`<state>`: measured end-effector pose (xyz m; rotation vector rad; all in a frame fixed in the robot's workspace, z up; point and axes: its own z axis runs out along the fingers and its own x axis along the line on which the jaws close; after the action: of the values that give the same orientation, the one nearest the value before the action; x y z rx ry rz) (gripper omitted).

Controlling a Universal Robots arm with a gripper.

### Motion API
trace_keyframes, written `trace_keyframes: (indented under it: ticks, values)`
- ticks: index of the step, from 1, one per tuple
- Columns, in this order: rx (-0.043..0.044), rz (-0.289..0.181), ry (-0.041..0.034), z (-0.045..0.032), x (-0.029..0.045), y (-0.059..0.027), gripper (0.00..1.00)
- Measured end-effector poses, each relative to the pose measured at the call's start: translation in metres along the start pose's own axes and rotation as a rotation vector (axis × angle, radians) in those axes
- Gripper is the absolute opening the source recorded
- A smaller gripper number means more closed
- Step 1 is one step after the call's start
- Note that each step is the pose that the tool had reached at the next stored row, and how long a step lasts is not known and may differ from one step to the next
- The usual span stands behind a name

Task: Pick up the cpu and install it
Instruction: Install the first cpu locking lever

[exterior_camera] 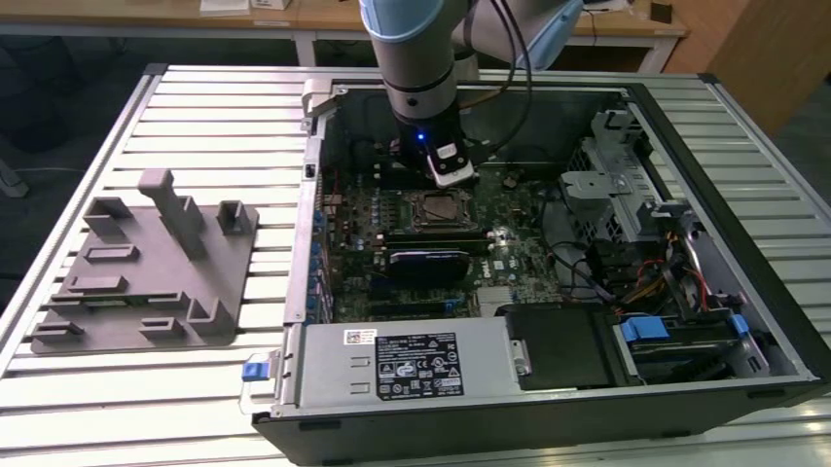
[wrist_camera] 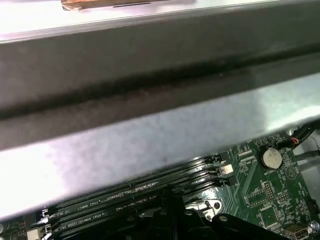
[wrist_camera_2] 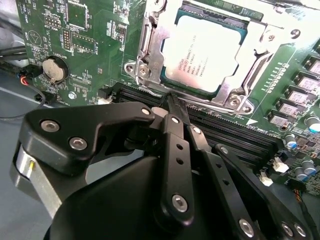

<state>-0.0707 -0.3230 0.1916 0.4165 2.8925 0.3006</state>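
Silver cpu (wrist_camera_2: 210,52) already seated in socket (wrist_camera_2: 150,55). End effector (wrist_camera_2: 172,102) above it, fingers together, holding nothing. Install step apparently done; clean retreat needed.

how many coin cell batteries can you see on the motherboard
1: a coin cell battery in both wrist views, on the green motherboard, just past the end of the dark memory slots. Others may be hidden by the gripper.

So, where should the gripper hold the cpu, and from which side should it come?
Probably from straight above, on two opposite edges of the raised silver top: the cpu lies flat in its socket frame, which borders its sides. The gripper is shut just beside it.
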Motion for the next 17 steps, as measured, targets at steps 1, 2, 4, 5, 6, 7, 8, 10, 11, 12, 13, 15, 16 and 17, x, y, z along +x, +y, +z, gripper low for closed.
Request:
trace_keyframes:
  ticks: [1, 2, 4, 5, 6, 7, 8, 10, 11, 12, 13, 15, 16, 17]
  values:
    - [0.0000, 0.000, 0.0000, 0.0001, 0.0000, -0.0002, 0.11]
    - [0.0000, 0.000, 0.0000, 0.0001, -0.0001, -0.0003, 0.11]
    - [-0.0001, 0.000, 0.0000, 0.0001, -0.0002, -0.0006, 0.11]
    - [-0.0001, 0.000, 0.0000, 0.0002, -0.0002, -0.0008, 0.11]
    - [0.0000, 0.000, 0.0000, 0.0002, -0.0002, -0.0010, 0.11]
    - [-0.0001, 0.000, 0.0000, 0.0002, -0.0003, -0.0012, 0.11]
    - [-0.0001, 0.000, 0.0000, 0.0003, -0.0003, -0.0013, 0.11]
    - [-0.0001, 0.000, 0.0000, 0.0004, -0.0004, -0.0017, 0.11]
    - [0.0000, 0.000, 0.0000, 0.0004, -0.0004, -0.0018, 0.11]
    - [0.0000, 0.000, 0.0000, 0.0005, -0.0004, -0.0020, 0.11]
    - [0.0000, 0.000, 0.0000, 0.0005, -0.0005, -0.0021, 0.11]
    - [0.0000, 0.000, 0.0000, 0.0007, -0.0005, -0.0023, 0.11]
    - [0.0000, 0.000, 0.0000, 0.0008, -0.0006, -0.0024, 0.11]
    - [0.0000, 0.000, 0.0000, 0.0008, -0.0006, -0.0025, 0.11]
